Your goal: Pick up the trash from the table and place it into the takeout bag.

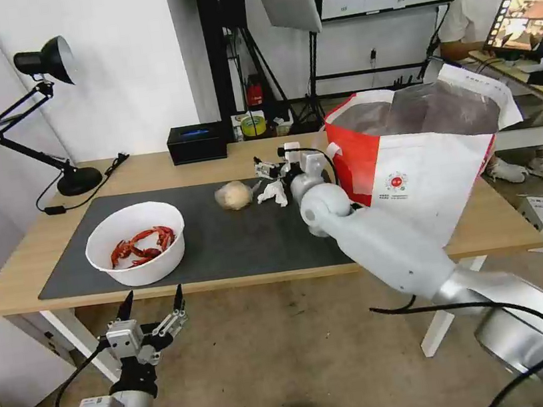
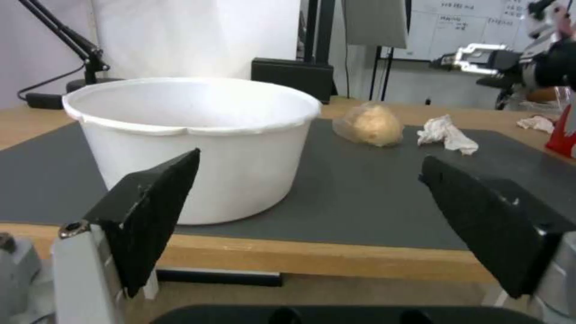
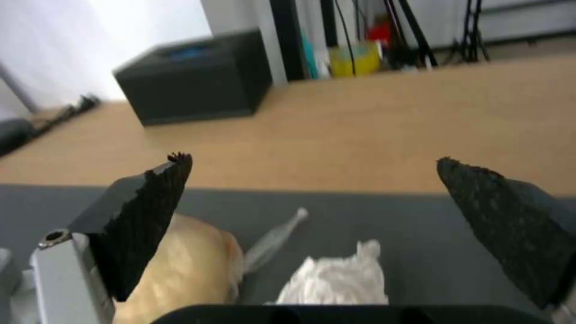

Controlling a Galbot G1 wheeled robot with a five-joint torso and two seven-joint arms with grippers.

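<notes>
From my head camera, my right arm reaches across the worktop (image 1: 165, 168), its right end effector (image 1: 266, 167) spread apart and empty above the crumpled tissue (image 1: 273, 192), beside the takeout bag (image 1: 424, 162). My left end effector (image 1: 151, 308) is held in front of the worktop's front edge.

Left wrist camera: fingers (image 2: 150, 211) wide apart, empty, facing the white bowl (image 2: 192, 139); the wrapped lump (image 2: 369, 124) lies beyond.

Right wrist camera: parted fingers (image 3: 144, 216) hover over tissue and lump.

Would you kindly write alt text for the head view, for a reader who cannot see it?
The right tool, open, hovers over a crumpled white tissue on the table's dark mat, beside a plastic-wrapped pale lump and the white-and-red takeout bag. A white bowl of crayfish shells sits near the front edge; the left tool waits open in front of it.
</notes>
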